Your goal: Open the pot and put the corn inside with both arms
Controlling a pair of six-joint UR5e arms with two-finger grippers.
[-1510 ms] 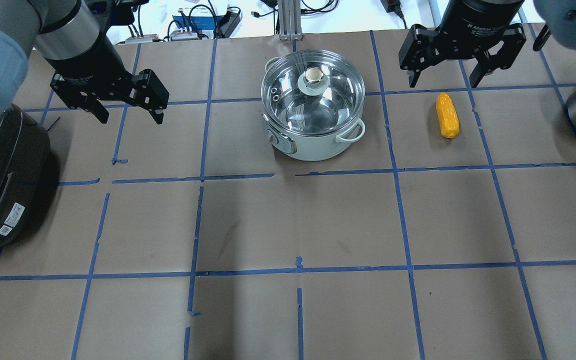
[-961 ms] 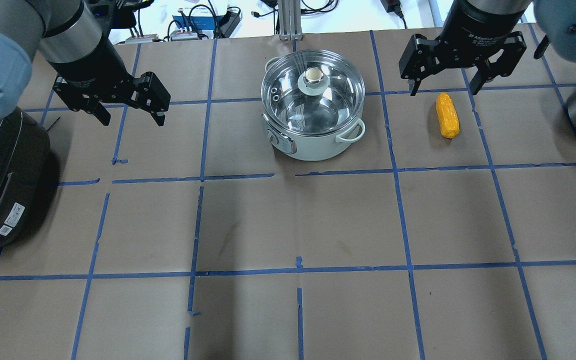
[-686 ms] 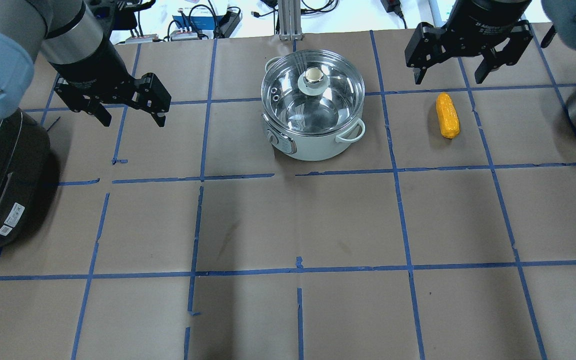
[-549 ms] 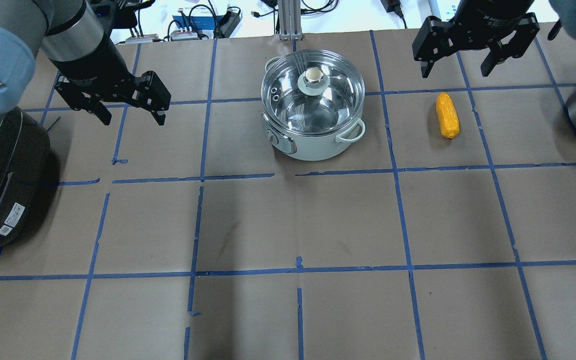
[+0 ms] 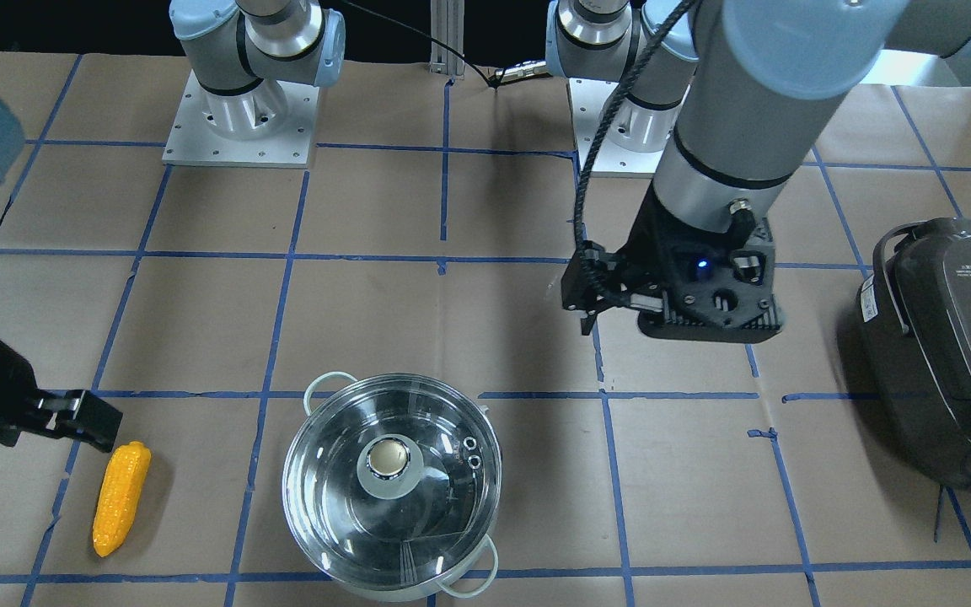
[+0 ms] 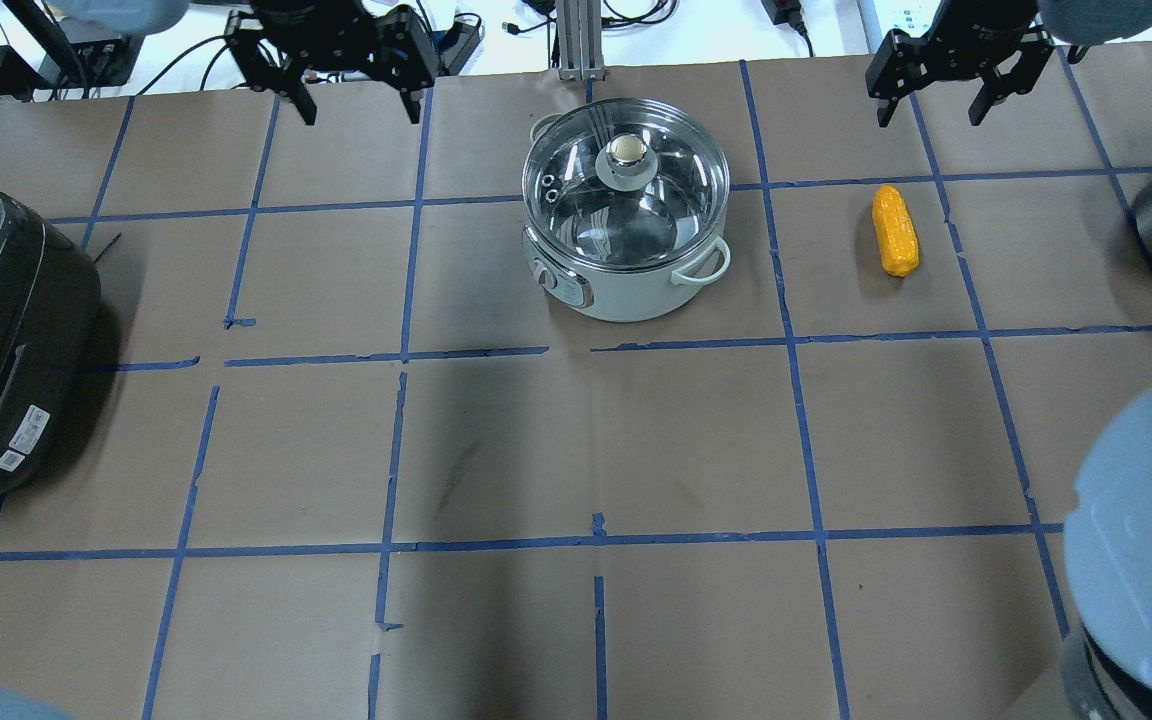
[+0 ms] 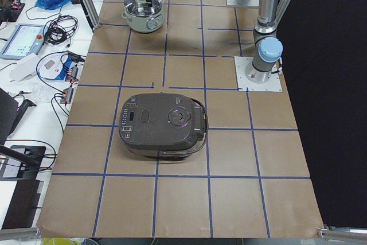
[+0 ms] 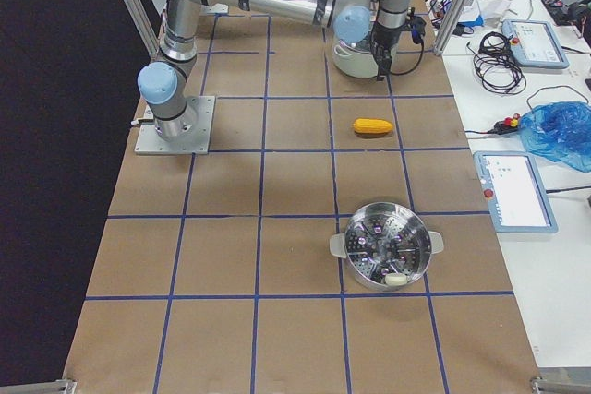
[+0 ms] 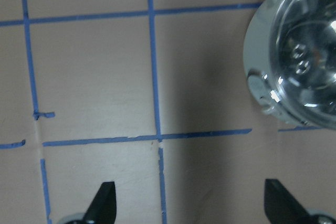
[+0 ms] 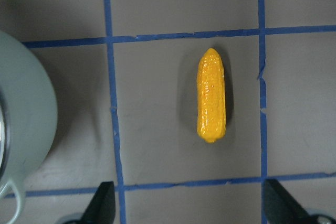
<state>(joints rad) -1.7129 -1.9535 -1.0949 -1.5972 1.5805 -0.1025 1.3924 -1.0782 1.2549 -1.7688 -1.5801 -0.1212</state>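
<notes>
We judge the step in hand to be the approach. The left gripper (image 6: 358, 105) hangs empty with its jaws spread wide over the far edge of the table (image 6: 576, 450), well to the left of the pot (image 6: 636, 298). The right gripper (image 6: 932, 105), also spread and empty, hangs just beyond the corn cob (image 6: 895, 231), which lies on the paper well apart from the pot, on the robot's right of it. To do this well, we would centre the left jaws over the silver knob (image 6: 626, 152) of the glass lid (image 6: 671, 175), close on it, lift straight up and hold the lid clear. In the right wrist view the jaws sit either side of the cob's width, so we would come down at mid-length and close gently, since smooth plastic may roll. Both gripper bodies are cut off at the overhead view's top edge. The front-facing view hides the left fingers behind the gripper's body and crops the right gripper. The left wrist view misses the knob, and glare blurs the pot's inside.
</notes>
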